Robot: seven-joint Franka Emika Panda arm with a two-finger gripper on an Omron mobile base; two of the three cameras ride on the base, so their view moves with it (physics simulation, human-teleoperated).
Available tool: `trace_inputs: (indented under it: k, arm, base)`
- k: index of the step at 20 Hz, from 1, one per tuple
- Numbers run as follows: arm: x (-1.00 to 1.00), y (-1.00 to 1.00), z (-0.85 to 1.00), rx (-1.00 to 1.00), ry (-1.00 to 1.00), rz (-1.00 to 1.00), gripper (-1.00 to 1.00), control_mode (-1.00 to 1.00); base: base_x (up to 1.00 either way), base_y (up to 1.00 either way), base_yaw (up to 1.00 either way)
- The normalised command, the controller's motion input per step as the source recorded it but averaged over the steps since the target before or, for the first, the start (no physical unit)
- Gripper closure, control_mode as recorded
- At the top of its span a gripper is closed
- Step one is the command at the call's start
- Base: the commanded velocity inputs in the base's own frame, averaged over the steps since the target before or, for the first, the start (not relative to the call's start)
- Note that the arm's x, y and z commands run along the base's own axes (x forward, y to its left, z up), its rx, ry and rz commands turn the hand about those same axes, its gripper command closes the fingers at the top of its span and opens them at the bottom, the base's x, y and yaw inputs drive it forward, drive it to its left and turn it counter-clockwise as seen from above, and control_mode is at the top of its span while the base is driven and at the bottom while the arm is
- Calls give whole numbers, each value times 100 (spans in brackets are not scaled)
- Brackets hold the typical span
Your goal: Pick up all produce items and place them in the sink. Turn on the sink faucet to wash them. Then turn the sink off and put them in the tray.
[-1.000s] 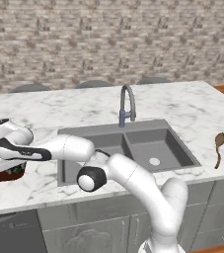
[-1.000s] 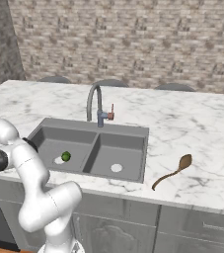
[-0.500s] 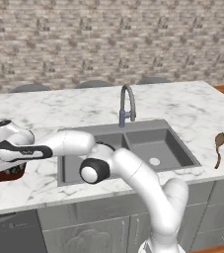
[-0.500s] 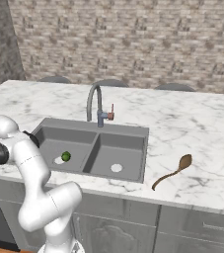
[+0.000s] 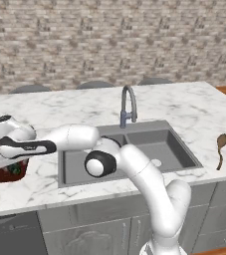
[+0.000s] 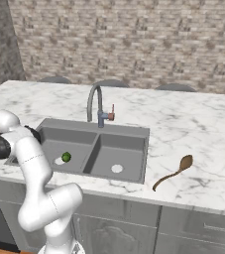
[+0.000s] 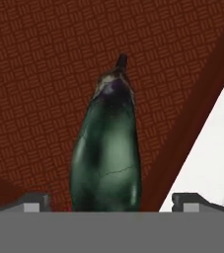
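Dark oblong produce item (image 7: pixel 106 148) lies in the tray (image 7: pixel 34 74) between wide jaws, apparently released; green ball (image 6: pixel 66 157), at 9 o'clock in the sink (image 6: pixel 134 131), remains.

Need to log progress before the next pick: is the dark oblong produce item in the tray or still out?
In the tray. In the hand view the dark oblong produce item lies on the tray, on its patterned reddish-brown floor.

dark oblong produce (image 7: pixel 107 153) between spread fingertips (image 7: pixel 30 201), apparently gaps either side, tray (image 7: pixel 34 74) floor beyond
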Motion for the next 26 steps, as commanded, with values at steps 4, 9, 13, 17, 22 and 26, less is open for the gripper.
trace_inputs:
  k: [4, 9, 13, 17, 22, 26]
  arm:
    - [-11, -4, 67, -5, 0, 0, -100, -100]
    - [-11, -33, 63, -3, 0, 0, -100, -100]
    - [-6, -62, 38, -2, -3, 0, -100, -100]
    - [-14, -81, 14, 0, -10, 0, -100, -100]
    - [-26, -96, 0, 0, -12, 0, -100, -100]
    - [-33, -100, 0, 7, -13, 0, -100, -100]
  base:
    - [0, 0, 0]
    - [0, 0, 0]
    - [0, 0, 0]
    - [0, 0, 0]
    - [0, 0, 0]
    - [0, 0, 0]
